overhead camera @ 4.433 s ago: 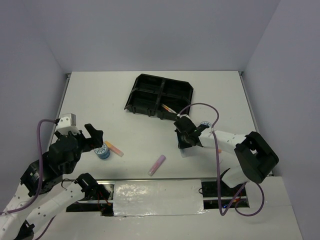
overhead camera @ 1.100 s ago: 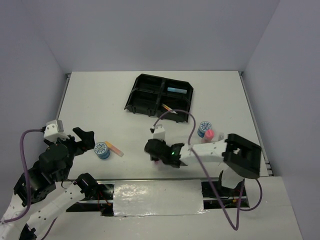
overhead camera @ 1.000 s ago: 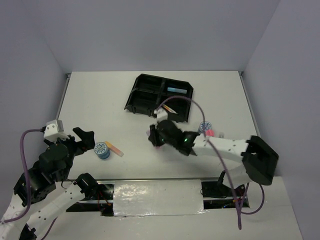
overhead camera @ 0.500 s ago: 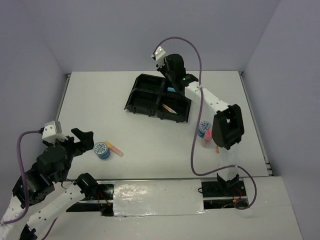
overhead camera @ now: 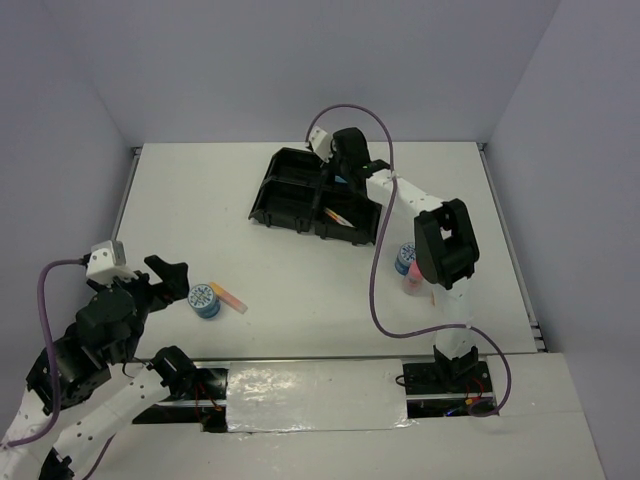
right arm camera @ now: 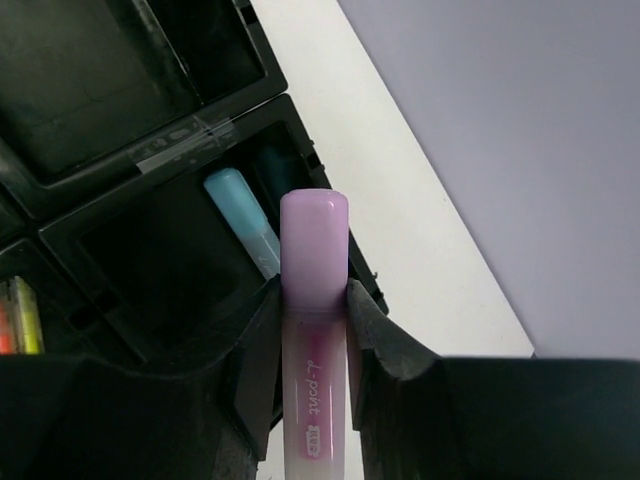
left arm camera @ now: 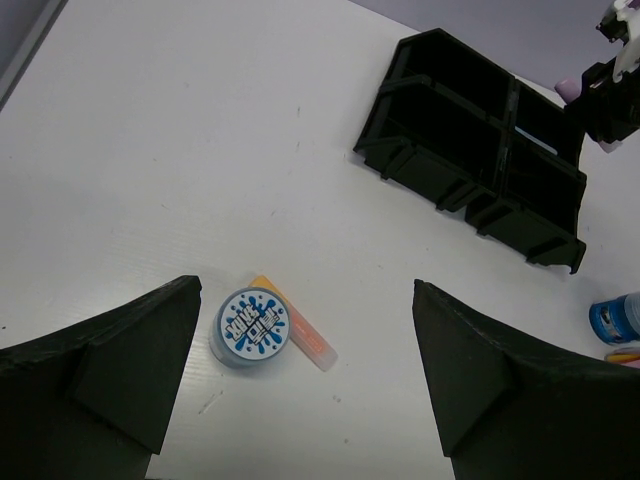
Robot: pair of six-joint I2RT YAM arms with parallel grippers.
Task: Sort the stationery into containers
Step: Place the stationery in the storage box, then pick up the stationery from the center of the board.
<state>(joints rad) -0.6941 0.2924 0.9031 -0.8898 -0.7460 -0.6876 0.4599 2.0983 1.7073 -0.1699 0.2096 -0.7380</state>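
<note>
Right end effector (right arm camera: 313, 325): pinching the purple marker (right arm camera: 314, 290) by the lower end of its cap, one finger on each side, pale cap pointing away from the wrist.
Purple marker: held over the black tray (right arm camera: 185, 135), at the outer edge of the far-right compartment; whether it touches the tray cannot be told.
Light blue marker (right arm camera: 240, 215): lying inside that same far-right compartment, just beside the held marker in the wrist view.
Thin pens (overhead camera: 338, 215): lying slantwise in the near-right compartment.
Left end effector (left arm camera: 303, 300): fingers spread wide, holding nothing, hanging above the table (overhead camera: 250, 200) at the near left.
Small tub (left arm camera: 254, 327): blue and white, flat on the table between the spread fingers in the left wrist view.
Orange marker (left arm camera: 300, 335): lying on the table, touching that tub.
Second tub: on the table, right of the tray and close to it.
Pink-capped bottle (overhead camera: 414, 275): upright, just beside the second tub.
</note>
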